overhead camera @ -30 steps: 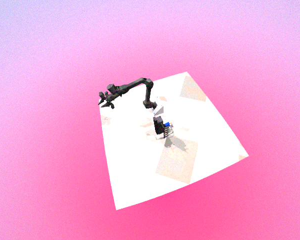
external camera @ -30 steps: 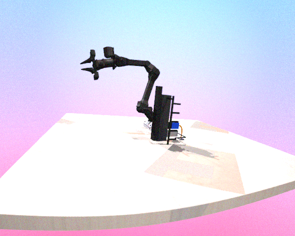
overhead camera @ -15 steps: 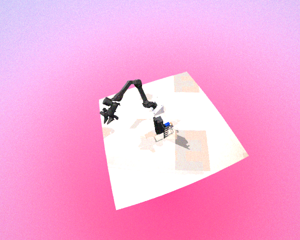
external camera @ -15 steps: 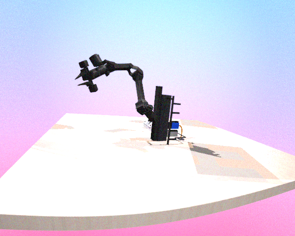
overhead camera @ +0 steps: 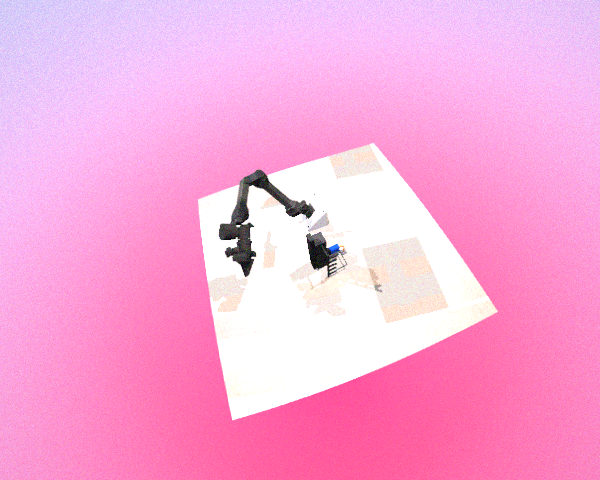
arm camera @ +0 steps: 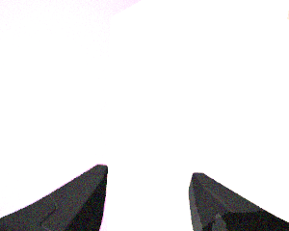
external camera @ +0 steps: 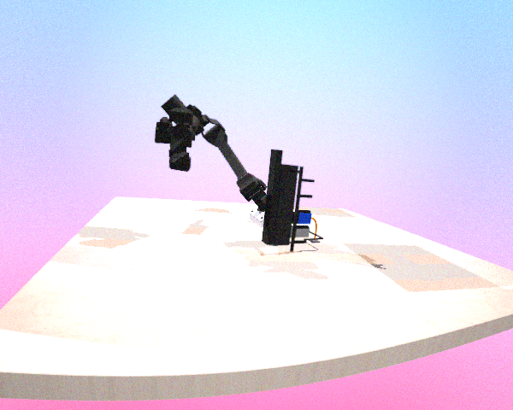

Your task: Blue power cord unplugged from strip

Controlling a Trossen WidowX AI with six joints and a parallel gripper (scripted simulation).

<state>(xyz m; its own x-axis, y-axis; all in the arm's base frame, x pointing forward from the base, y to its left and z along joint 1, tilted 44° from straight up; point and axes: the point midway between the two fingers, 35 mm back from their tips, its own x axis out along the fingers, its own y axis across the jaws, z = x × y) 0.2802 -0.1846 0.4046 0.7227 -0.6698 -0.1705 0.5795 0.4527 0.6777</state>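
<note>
The black power strip (overhead camera: 317, 250) (external camera: 280, 202) stands upright near the middle of the white table (overhead camera: 290, 356) (external camera: 159, 318). The blue plug (overhead camera: 334, 248) (external camera: 304, 217) sits on the strip's face, low down. A grey plug (external camera: 302, 231) sits just below it, with a thin orange cord (external camera: 315, 225) beside them. My gripper (overhead camera: 246, 272) (external camera: 179, 166) (arm camera: 149, 179) hangs in the air well to the left of the strip and points down at the table. Its fingers stand partly apart with nothing between them. It touches neither the plug, the cord nor the strip.
Thin black pegs (external camera: 307, 180) stick out of the strip's face above the blue plug. The arm's base (external camera: 252, 187) stands right behind the strip. Pale tan and grey patches (overhead camera: 406, 279) (external camera: 420, 265) mark the table top.
</note>
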